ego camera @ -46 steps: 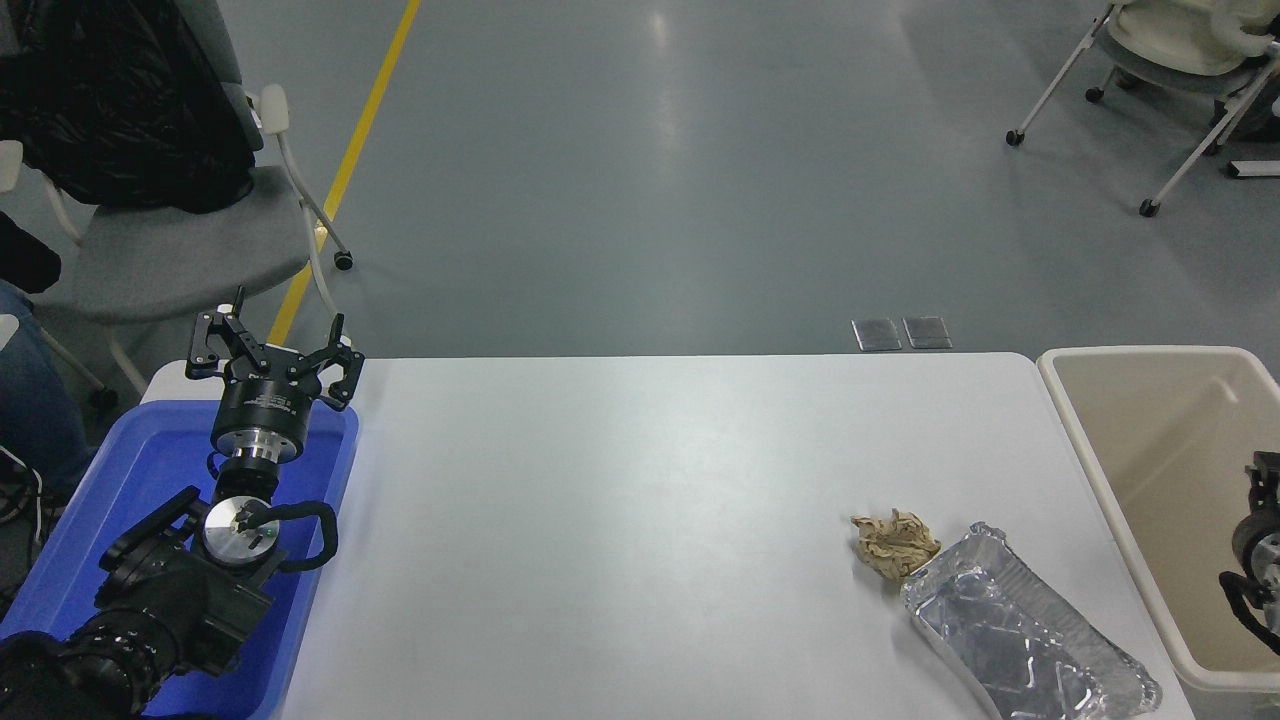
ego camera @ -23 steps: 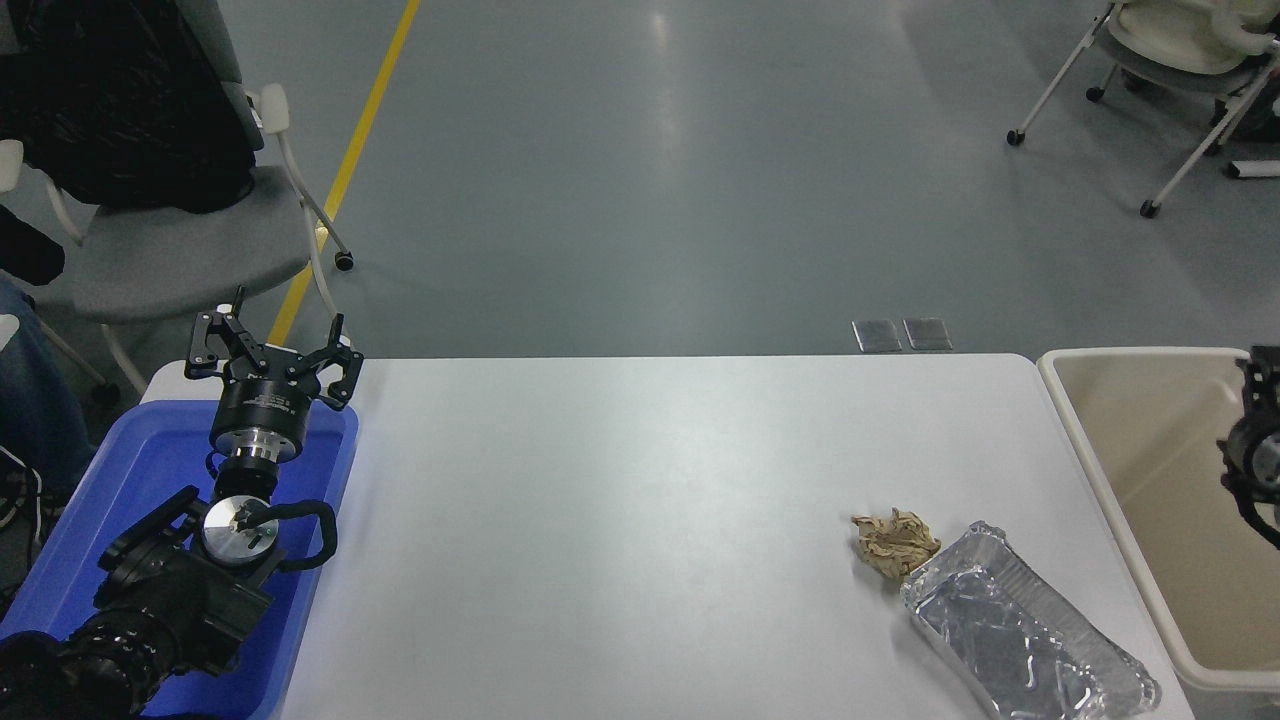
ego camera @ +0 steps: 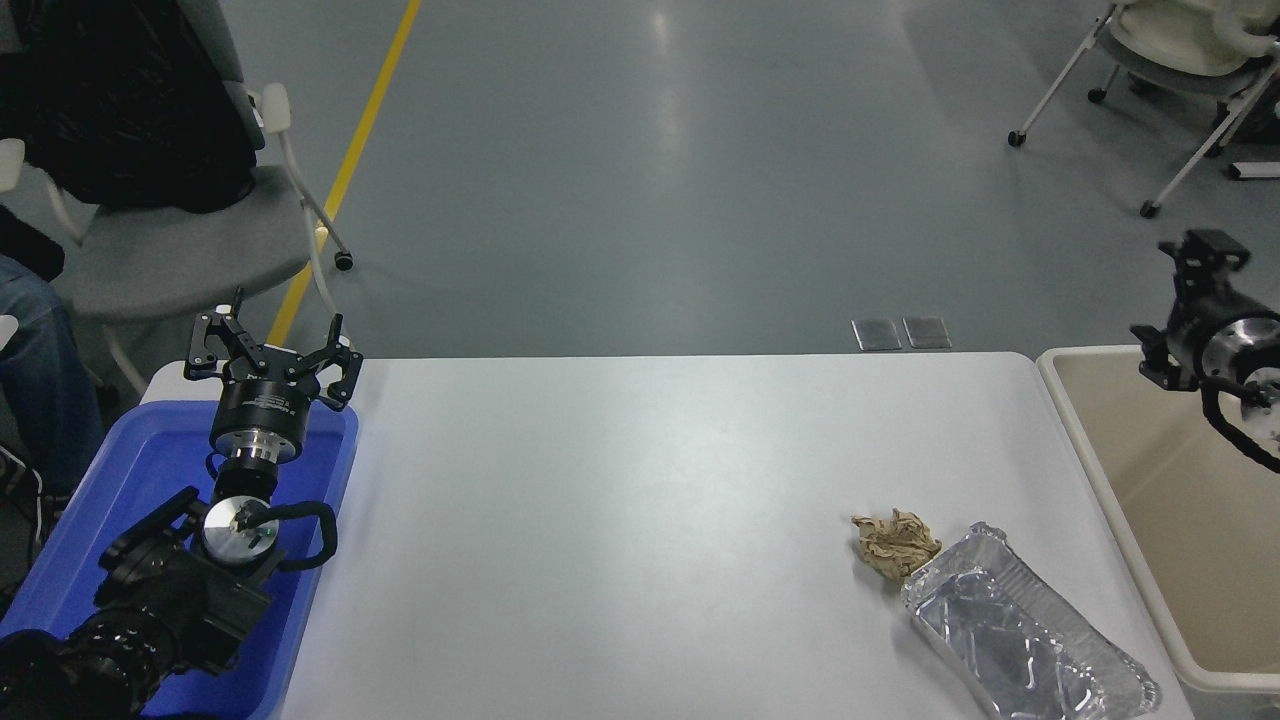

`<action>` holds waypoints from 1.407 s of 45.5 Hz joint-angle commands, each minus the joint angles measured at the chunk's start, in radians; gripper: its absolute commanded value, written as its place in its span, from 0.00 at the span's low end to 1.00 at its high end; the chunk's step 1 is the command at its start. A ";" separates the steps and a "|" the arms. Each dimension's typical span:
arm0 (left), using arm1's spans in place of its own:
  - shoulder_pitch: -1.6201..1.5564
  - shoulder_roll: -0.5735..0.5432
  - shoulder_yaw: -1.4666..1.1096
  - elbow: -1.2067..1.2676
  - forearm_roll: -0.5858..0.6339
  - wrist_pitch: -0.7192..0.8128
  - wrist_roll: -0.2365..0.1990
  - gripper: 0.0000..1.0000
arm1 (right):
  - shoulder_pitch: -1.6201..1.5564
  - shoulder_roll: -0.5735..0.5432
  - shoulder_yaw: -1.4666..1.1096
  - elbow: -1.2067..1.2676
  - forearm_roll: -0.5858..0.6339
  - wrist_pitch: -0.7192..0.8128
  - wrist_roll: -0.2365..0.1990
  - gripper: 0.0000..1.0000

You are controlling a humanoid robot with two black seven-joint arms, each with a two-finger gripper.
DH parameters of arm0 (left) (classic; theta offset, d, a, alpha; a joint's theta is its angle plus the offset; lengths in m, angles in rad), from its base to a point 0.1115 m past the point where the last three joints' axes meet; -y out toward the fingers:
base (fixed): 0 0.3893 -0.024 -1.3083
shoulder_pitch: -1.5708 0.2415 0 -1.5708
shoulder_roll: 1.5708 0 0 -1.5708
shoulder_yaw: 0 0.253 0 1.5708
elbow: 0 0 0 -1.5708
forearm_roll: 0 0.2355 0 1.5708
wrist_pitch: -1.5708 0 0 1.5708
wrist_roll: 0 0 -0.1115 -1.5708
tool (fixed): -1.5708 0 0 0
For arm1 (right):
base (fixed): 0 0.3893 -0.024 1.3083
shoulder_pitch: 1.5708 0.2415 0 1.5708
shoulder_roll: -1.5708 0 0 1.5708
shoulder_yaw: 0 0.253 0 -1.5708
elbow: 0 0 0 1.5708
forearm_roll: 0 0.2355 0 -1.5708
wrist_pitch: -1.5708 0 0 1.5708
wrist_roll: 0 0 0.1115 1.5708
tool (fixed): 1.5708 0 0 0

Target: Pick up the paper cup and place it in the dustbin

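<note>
**Right arm raised over the dustbin, no cup in sight**

At the left, the left gripper [ego camera: 272, 352] is parked above the blue tray [ego camera: 60, 560], its jaws spread wide and empty. The middle of the table [ego camera: 620, 500] is bare. Toward the right lie a crumpled brown paper wad [ego camera: 894, 542] and, touching it, a crinkled foil tray [ego camera: 1030, 632]; neither belongs to this task. At the far right stands the dustbin [ego camera: 1105, 470], just off the table's edge, and the right gripper [ego camera: 1195, 300] hangs above its far rim. Whether its jaws are open or closed cannot be told from this angle, and nothing shows between them.

The paper cup appears nowhere on the table; it may lie hidden in the dustbin. If so, the sensible move is to lift clear, straight up, without clipping the rim.
</note>
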 commanded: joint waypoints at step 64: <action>0.000 0.000 0.000 0.000 0.002 -0.002 0.002 0.99 | 0.891 0.170 -1.121 0.769 -0.568 0.002 0.002 1.00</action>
